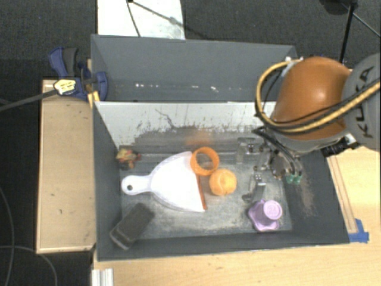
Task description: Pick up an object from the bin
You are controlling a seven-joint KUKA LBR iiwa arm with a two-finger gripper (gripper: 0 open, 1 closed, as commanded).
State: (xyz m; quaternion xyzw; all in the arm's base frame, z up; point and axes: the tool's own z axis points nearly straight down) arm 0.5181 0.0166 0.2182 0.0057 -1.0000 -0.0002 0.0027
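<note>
At the near right of the bin [309, 204] lies a small purple thing [265, 214] — the gripper [257, 186] hangs just behind it, right of an orange ball [222, 182]; how open it is, or whether it holds something, I cannot tell.

Ball [223, 182] right of dustpan [172, 187], ring [205, 160] behind

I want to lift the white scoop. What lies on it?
An orange ring overlaps the scoop's far right corner; an orange ball sits beside its right edge. Anything beneath the scoop is covered.
</note>
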